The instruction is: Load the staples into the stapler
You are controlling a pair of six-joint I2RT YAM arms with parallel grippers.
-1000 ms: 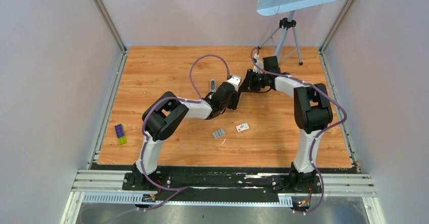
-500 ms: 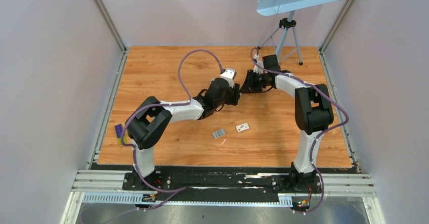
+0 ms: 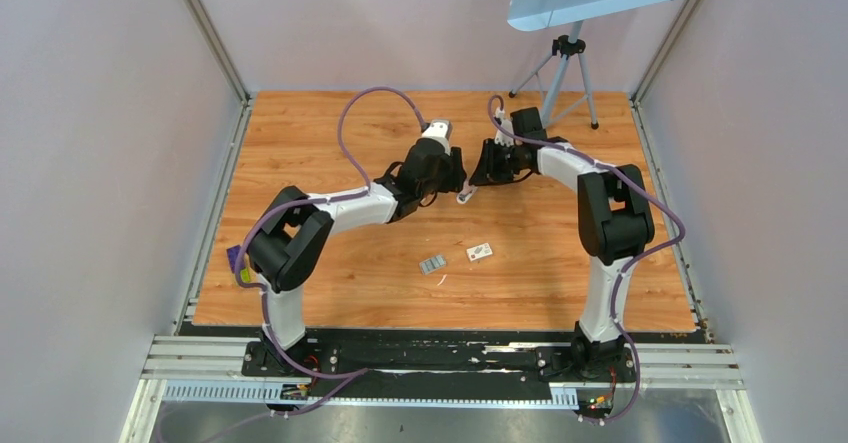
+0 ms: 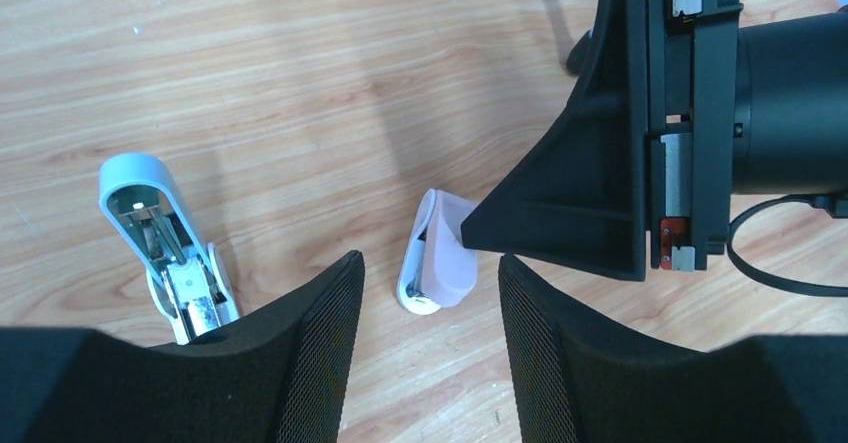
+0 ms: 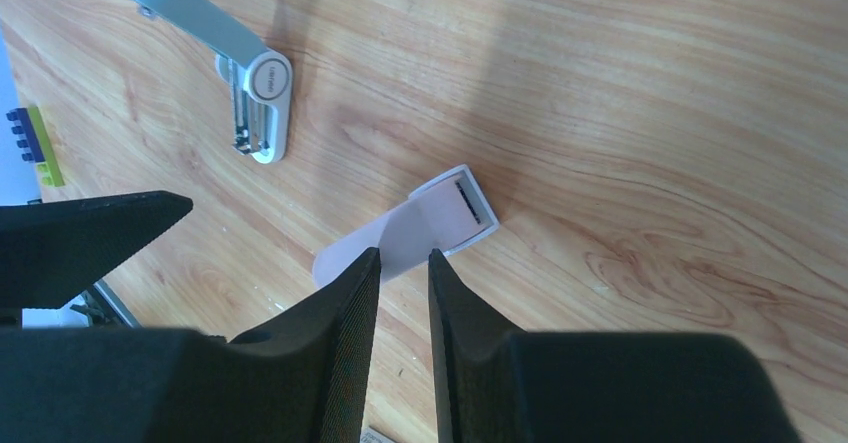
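1. Wooden table point(image 3: 300, 143): orange-brown, carried everything.
2. Left gripper point(image 4: 430, 263): reached to the far middle of the table, jaws spread wide and holding nothing, with the pink piece point(image 5: 440, 218) showing in the gap just beyond its fingertips.
3. Right gripper point(image 5: 403, 255): faced the left one from the right, fingers drawn in to a narrow slit, tips at the pink piece's thin flap. Could not tell whether pinching the flap or only touching it.
4. Stapler point(image 4: 165, 253): lay on the table, swung open, pale blue-grey arm flung out and metal channel bared. Sat to the left of the pink piece and apart from it, one end hidden behind a finger of the left gripper, held by neither gripper.
5. Purple and green bricks point(image 3: 238, 263): sat at the table's left edge, well apart from the rest.
6. White box tray point(image 3: 479, 252): rested nearer than both grippers, well apart from them.
7. Staples point(image 3: 432, 264): lay flat on the bare table just left of the white box tray and slightly nearer, well apart from the stapler.
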